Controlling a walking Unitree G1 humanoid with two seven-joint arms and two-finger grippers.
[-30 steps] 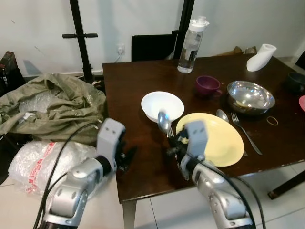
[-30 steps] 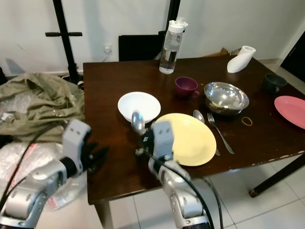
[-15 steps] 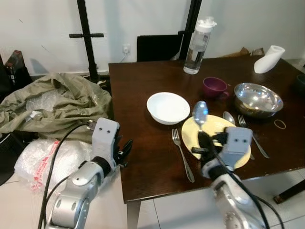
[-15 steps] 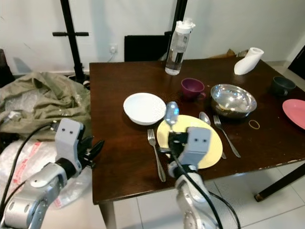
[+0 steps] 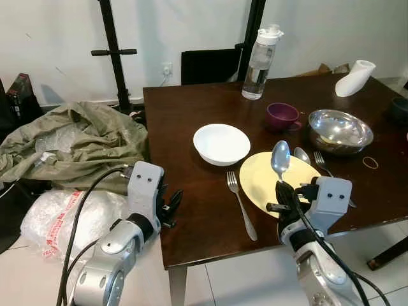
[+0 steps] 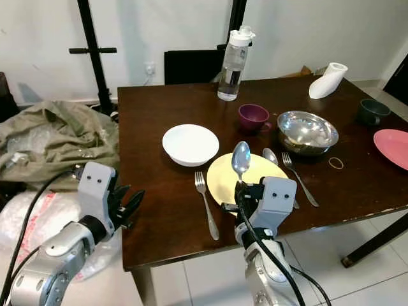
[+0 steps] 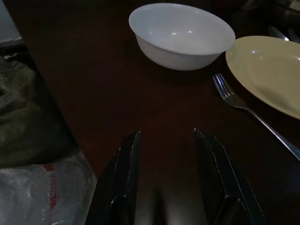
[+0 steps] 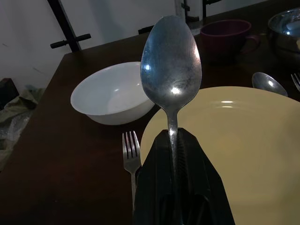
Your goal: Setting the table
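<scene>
Over yellow plate (image 5: 261,178) | spoon (image 8: 171,70) upright, handle pinched between right fingers (image 8: 154,187)

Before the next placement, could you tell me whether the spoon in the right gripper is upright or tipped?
Upright. The spoon stands bowl-up, its handle pinched in the shut right gripper above the yellow plate.

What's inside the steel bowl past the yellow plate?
The steel bowl shows only bright reflections and a pale patch near its middle; whether that is an object or glare cannot be told. Its near inner wall is hidden by the rim.
</scene>
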